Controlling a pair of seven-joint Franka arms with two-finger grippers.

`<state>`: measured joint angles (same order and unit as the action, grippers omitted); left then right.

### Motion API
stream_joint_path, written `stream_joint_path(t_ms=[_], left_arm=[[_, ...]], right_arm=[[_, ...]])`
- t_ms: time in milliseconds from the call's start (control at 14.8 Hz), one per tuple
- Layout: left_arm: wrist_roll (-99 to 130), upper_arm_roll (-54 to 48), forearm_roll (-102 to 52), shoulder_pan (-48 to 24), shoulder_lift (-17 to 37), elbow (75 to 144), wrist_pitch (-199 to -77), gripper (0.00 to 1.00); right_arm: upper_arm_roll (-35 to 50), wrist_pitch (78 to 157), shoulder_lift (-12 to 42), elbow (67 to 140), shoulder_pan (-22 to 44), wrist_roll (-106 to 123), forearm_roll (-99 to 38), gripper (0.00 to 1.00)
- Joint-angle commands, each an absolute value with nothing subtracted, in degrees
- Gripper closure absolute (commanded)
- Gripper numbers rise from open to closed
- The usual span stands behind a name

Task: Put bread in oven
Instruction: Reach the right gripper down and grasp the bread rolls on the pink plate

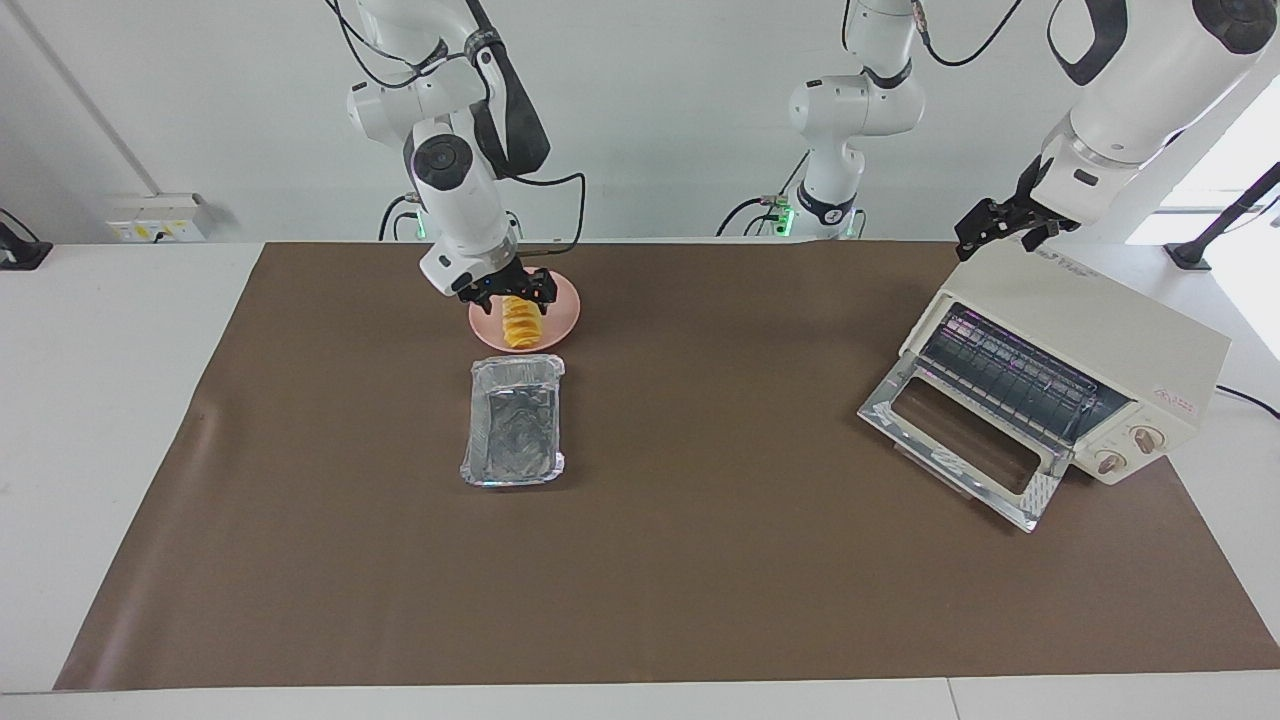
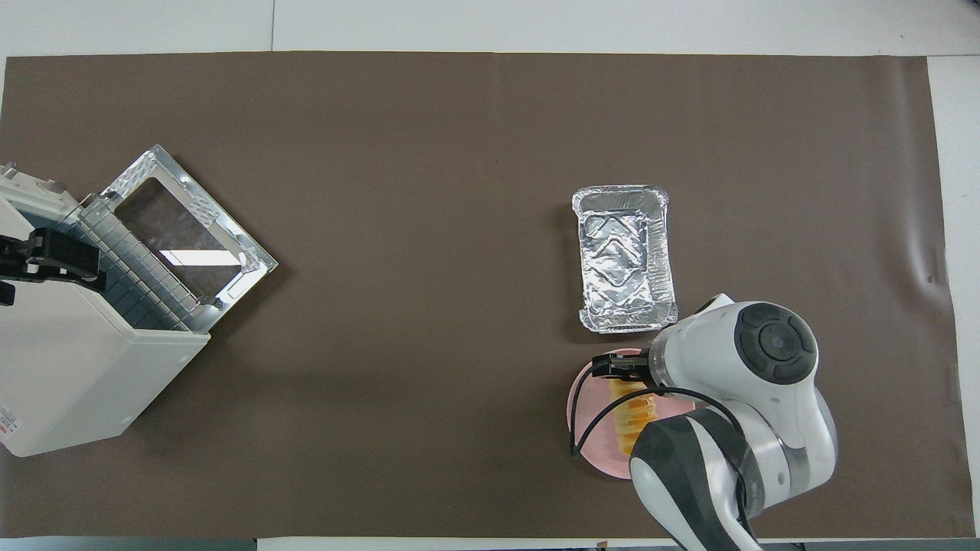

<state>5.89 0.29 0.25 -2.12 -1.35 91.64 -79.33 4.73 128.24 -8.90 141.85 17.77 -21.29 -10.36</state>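
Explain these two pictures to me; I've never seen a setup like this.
Two white robot arms stand at a table covered with a brown mat. One picture looks at them from across the table, the other looks down from above their own end, so the sides are swapped between the two.

On the mat lie a pink plate with the bread on it, an empty foil tray just beside the plate, farther from the robots, and the oven with its door folded down, at the left arm's end.

The right gripper is down at the bread on the plate; it is open and does not grip it yet. The left gripper waits above the oven's top.
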Motion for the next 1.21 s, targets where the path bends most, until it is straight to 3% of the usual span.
stream_joint_path(t_ms=[0, 202, 540, 877, 1147], left_arm=[[5.8, 0.2, -0.1, -1.8, -1.8, 91.4, -79.1, 0.0], [5.8, 0.2, -0.1, -1.8, -1.8, 91.5, -79.1, 0.0], [5.8, 0.2, -0.1, -1.8, -1.8, 91.5, -79.1, 0.0], [5.8, 0.2, -0.1, -1.8, -1.8, 91.5, -79.1, 0.0], [5.8, 0.2, -0.1, -1.8, -1.8, 91.5, -79.0, 0.0]], right_arm=[[4.4, 132.7, -9.1, 145.6, 17.8, -21.4, -11.8, 0.05], [4.4, 134.4, -9.0, 147.0, 17.9, -21.5, -12.5, 0.35], [4.4, 135.8, -9.1, 148.4, 17.9, -21.5, -12.8, 0.98], [4.5, 134.8, -9.4, 147.4, 17.9, -24.2, -12.9, 1.0], [4.4, 123.3, -12.3, 141.1, 17.8, -25.1, -13.1, 1.0]])
